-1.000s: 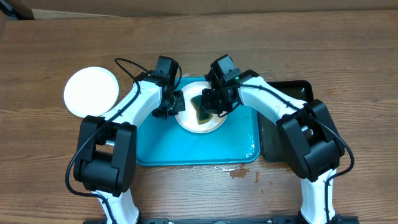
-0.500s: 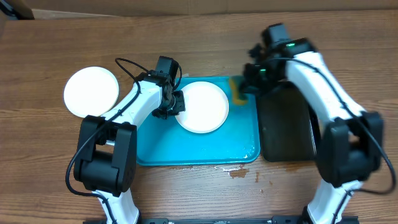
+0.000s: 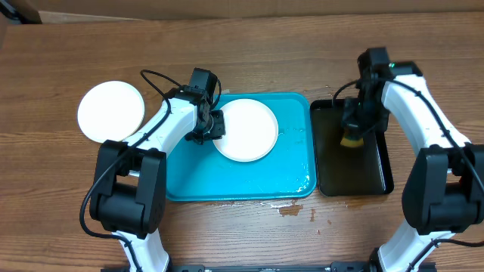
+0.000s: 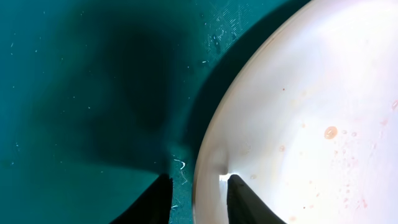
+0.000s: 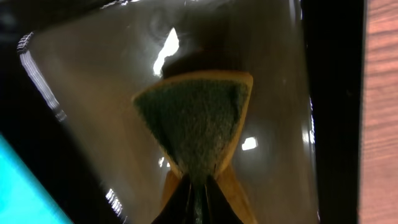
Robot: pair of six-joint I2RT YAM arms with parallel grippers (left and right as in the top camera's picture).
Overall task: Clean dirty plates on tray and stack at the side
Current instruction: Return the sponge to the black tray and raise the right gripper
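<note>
Plate (image 3: 246, 132) in blue tray (image 3: 227, 181), left gripper (image 3: 215, 125) apart astride rim; right gripper (image 5: 198, 196) clamps sponge (image 5: 196, 124) over black tray (image 3: 352, 172)

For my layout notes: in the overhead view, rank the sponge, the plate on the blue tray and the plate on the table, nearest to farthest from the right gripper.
From the right gripper:
1. sponge, in its jaws, over the black tray.
2. middle plate, on the blue tray, centre.
3. left plate, on the table, far left.

Glossy plastic tray (image 3: 227, 181), grained wood table (image 3: 76, 45), rough-faced sponge (image 5: 196, 124).
</note>
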